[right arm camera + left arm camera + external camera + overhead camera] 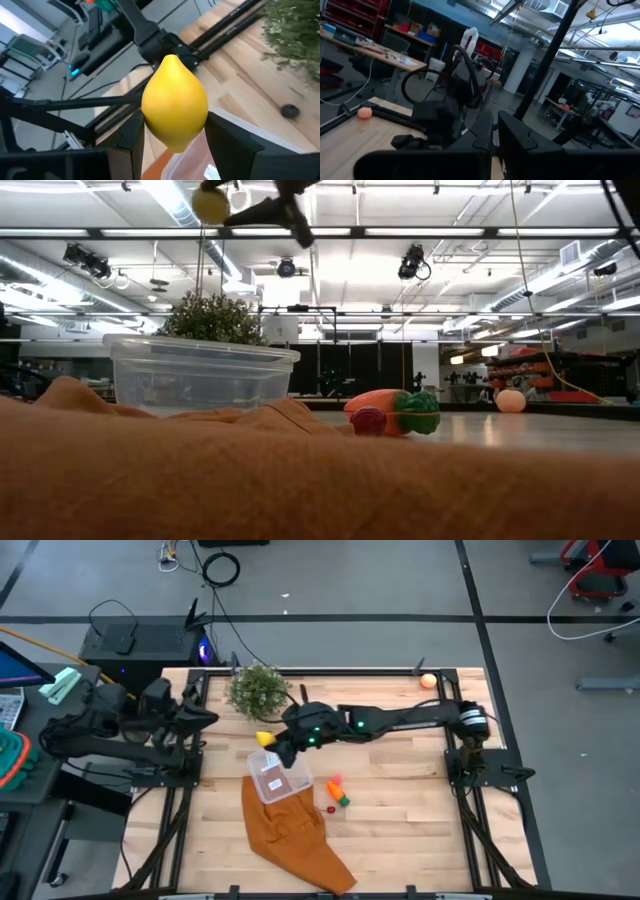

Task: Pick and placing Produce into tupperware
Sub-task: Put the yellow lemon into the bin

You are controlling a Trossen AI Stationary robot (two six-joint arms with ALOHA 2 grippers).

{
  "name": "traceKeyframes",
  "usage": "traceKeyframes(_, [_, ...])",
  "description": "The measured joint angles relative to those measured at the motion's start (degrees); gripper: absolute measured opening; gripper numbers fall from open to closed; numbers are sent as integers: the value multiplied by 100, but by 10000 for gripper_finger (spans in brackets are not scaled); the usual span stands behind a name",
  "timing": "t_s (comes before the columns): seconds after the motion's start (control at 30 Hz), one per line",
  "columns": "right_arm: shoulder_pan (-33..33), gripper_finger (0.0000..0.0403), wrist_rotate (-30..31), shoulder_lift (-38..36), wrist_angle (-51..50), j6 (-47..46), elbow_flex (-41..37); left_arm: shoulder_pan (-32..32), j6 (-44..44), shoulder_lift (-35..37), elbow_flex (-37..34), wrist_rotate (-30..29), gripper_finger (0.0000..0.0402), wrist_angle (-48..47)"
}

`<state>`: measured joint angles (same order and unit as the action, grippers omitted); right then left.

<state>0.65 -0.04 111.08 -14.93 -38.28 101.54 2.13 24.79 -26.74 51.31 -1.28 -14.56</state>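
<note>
Now we see the right gripper (pixel 172 137) with its fingers closed around the yellow lemon (pixel 174 102), up in the air just beside the edge of the tupperware (pixel 272 774).

To do this step well, we think the lemon should move over the middle of the box, come down low, and only then be let go (so it does not bounce out).

The left gripper (pixel 492 135) waits at the left side of the worktop (pixel 400 830), fingers shut and holding nothing.

We count one lemon, one carrot (pixel 378 406) with a small red piece (pixel 368 421) near it, and one orange ball (pixel 428 681) far off in the corner. We count one tupperware, sitting on one orange cloth (pixel 295 840), and one green plant (pixel 258 690).
</note>
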Motion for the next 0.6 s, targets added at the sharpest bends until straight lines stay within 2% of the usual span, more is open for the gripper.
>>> traceKeyframes(0.27, [-51, 146, -123, 899, -307, 314, 1138, 0, 1, 283, -7, 2, 25, -254])
traceKeyframes(0.6, [-129, 146, -437, 1443, -327, 367, 1482, -2, -21, 768, 2, 5, 36, -273])
